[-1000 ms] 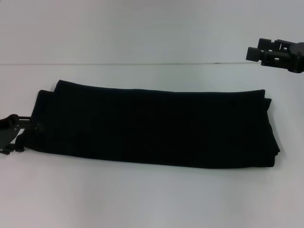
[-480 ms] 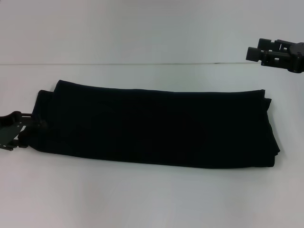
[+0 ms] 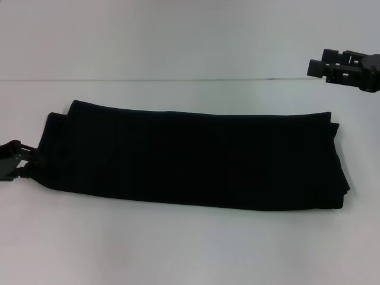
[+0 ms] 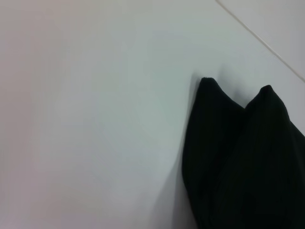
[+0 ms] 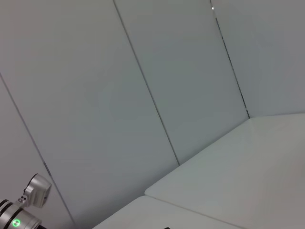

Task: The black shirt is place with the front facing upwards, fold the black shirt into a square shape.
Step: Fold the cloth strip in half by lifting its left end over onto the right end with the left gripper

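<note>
The black shirt (image 3: 190, 157) lies folded into a long band across the white table (image 3: 190, 249), with no lettering showing. My left gripper (image 3: 24, 161) is low at the table's left edge, right beside the shirt's left end. The left wrist view shows two rounded corners of the black shirt (image 4: 238, 157) on the table, and none of my fingers. My right gripper (image 3: 316, 66) hangs raised at the far right, well above and behind the shirt's right end.
The table's back edge (image 3: 178, 79) meets a pale wall. In the right wrist view there are only wall panels (image 5: 143, 95), the white table and a silver robot part with a green light (image 5: 19, 212).
My left gripper has begun to close, right at the shirt's left end. The shirt and the right arm have not moved.
</note>
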